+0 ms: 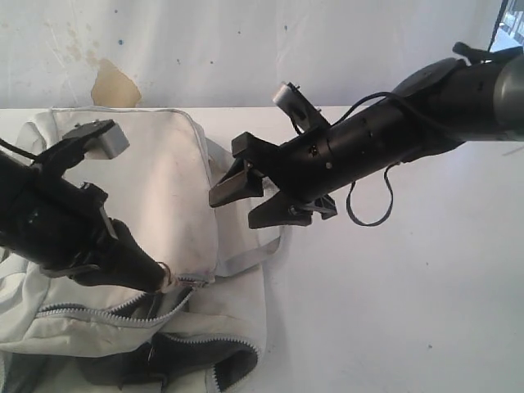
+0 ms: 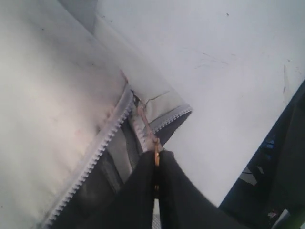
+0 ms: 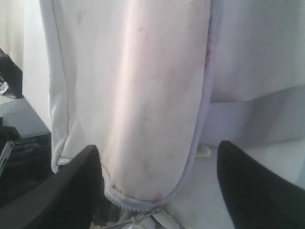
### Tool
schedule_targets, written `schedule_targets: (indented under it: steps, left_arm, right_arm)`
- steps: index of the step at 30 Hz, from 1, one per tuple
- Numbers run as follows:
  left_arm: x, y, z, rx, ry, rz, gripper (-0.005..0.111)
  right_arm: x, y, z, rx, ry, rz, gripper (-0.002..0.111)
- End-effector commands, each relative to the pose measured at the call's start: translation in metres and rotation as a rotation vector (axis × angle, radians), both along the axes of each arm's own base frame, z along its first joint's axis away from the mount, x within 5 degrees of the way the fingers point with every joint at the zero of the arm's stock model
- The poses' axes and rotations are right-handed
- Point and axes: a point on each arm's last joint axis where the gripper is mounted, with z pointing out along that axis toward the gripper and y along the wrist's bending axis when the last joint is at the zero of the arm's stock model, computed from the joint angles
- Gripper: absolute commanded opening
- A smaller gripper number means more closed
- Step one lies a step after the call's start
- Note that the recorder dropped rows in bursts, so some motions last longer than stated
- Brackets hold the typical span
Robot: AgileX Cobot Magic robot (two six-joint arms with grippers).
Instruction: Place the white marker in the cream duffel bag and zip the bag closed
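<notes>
The cream duffel bag (image 1: 164, 180) lay on the white tabletop (image 1: 393, 311), its zipper partly open, with dark lining (image 1: 192, 354) showing at the near end. The left claw (image 1: 166, 283) was clenched on the zipper pull (image 2: 156, 156). The right claw (image 1: 246, 201) hung released, jaws spread, over the bag's right edge

**One tool pinched, one spread**

The left arm comes in low from the left, and the left tool (image 1: 162, 281) is pinched tight on a zip pull (image 2: 156, 156). The right arm slants down from the upper right; the right tool (image 1: 235, 210) hangs with both fingers spread wide.
</notes>
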Motion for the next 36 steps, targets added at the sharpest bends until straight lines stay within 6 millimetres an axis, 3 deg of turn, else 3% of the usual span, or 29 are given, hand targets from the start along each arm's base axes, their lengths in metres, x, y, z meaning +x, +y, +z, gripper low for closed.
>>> schedule_targets:
  steps: [1,10,19,24,31,36]
  left_arm:
    - [-0.008,0.004,0.017,-0.014,-0.039,0.015,0.000]
    - [-0.018,0.008,0.026,-0.014,-0.053,0.011,0.000]
    - [-0.016,0.013,0.034,0.000,-0.131,0.086,0.000]
    - [-0.014,0.013,0.034,-0.007,-0.120,0.121,0.000]
    - [-0.015,0.013,0.034,-0.007,-0.101,0.125,0.000]
    - [-0.016,0.013,0.034,-0.019,-0.095,0.130,0.000]
  right_arm:
    - [-0.001,0.012,-0.006,0.067,-0.011,0.041,0.057]
    - [-0.014,0.032,-0.015,0.089,0.051,0.109,0.057]
    - [-0.016,0.033,-0.015,0.097,0.107,0.096,0.056]
    - [-0.014,0.032,-0.017,0.083,0.161,0.039,0.049]
    - [-0.018,0.028,-0.023,-0.002,0.181,0.073,0.058]
    - [-0.017,0.030,-0.022,0.020,0.189,0.044,0.053]
